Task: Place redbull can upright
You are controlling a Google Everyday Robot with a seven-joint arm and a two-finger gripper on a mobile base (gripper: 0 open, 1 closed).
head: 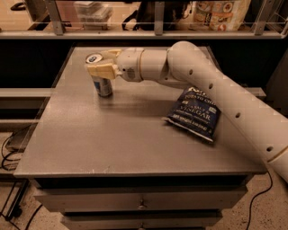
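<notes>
The redbull can (103, 85) is slim, silver and blue with a silver top. It stands upright on the grey table (112, 134) at the far left, its base on or just above the surface. My gripper (100, 65) reaches in from the right and its cream fingers (101, 70) are opening around the can's upper part, with the can's top showing between them. The white arm runs back to the lower right.
A dark blue bag of salt and vinegar chips (194, 113) lies flat on the right half of the table, under the arm. A shelf rail with bags and boxes (220, 11) runs behind the table. Drawers are below the front edge.
</notes>
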